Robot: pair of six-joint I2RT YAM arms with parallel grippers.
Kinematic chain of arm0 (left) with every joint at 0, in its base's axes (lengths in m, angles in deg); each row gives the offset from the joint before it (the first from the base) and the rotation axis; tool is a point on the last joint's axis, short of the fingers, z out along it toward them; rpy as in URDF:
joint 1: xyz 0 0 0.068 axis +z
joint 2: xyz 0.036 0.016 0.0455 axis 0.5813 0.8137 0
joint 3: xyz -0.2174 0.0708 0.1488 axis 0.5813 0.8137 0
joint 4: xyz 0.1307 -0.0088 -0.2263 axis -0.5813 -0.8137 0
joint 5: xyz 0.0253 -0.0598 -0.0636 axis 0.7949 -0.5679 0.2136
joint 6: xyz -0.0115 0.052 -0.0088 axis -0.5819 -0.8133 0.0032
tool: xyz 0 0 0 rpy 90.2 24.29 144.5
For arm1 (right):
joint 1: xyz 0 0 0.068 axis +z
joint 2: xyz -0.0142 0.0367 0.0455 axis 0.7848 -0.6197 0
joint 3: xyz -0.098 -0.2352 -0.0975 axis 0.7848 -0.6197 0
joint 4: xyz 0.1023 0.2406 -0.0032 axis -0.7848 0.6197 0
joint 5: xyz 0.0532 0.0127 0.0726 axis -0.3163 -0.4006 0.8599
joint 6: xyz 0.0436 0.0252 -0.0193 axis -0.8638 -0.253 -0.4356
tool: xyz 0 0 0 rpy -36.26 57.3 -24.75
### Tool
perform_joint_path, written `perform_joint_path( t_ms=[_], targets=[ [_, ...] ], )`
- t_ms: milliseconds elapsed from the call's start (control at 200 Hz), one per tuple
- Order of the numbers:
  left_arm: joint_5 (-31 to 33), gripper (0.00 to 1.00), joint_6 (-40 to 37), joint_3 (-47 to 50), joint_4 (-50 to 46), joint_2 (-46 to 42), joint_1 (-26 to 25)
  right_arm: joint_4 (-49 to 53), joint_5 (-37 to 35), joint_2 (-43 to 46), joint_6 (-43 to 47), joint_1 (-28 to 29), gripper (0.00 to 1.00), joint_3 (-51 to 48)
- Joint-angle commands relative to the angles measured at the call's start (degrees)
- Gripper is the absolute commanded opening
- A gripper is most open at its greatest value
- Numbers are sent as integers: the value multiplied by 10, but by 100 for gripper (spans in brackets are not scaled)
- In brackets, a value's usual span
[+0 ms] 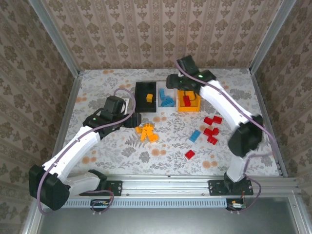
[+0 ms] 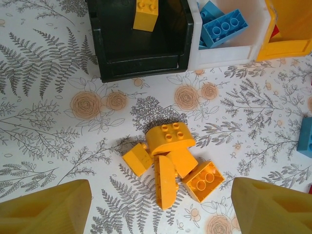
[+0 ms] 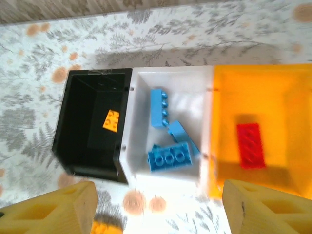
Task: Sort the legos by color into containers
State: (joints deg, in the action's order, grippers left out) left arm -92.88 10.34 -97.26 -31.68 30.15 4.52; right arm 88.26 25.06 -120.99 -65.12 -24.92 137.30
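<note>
Three joined containers stand in a row at the back: black (image 1: pixel 140 100), white (image 1: pixel 166 108) and orange-yellow (image 1: pixel 196 108). The black one (image 3: pixel 83 126) holds one yellow lego (image 3: pixel 111 120), the white one (image 3: pixel 141 97) several blue legos (image 3: pixel 168 157), the orange one (image 3: pixel 273 97) a red lego (image 3: pixel 250 145). A pile of yellow legos (image 2: pixel 170 161) lies on the table in front of the black bin. My left gripper (image 2: pixel 161 195) hangs open over that pile, touching nothing. My right gripper (image 3: pixel 158 195) is open and empty above the front edge of the bins.
Loose red legos (image 1: pixel 212 127) lie at the right of the table, with a blue lego (image 1: pixel 195 135) beside them and one more red lego (image 1: pixel 189 154) nearer the front. Patterned walls close the table on three sides.
</note>
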Motion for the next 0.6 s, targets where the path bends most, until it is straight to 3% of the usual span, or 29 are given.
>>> perform_joint_path(
  t_ms=[0, 175, 275, 405, 595],
  targets=[
    [-7, 78, 13, 15, 9, -20, 4, 101, -43, 100, -25, 0, 72, -110],
    [-16, 79, 12, 31, 16, -26, 3, 130, -21, 236, -94, 5, 75, -295],
    [-20, 81, 13, 36, 20, -27, 3, 108, -5, 271, -126, 9, 75, -373],
    [-22, 81, 13, 39, 20, -27, 3, 76, 14, 250, -145, 15, 75, -415],
    [-11, 82, 13, 45, 13, -35, 4, 52, 21, 147, -138, 15, 75, -398]
  ],
)
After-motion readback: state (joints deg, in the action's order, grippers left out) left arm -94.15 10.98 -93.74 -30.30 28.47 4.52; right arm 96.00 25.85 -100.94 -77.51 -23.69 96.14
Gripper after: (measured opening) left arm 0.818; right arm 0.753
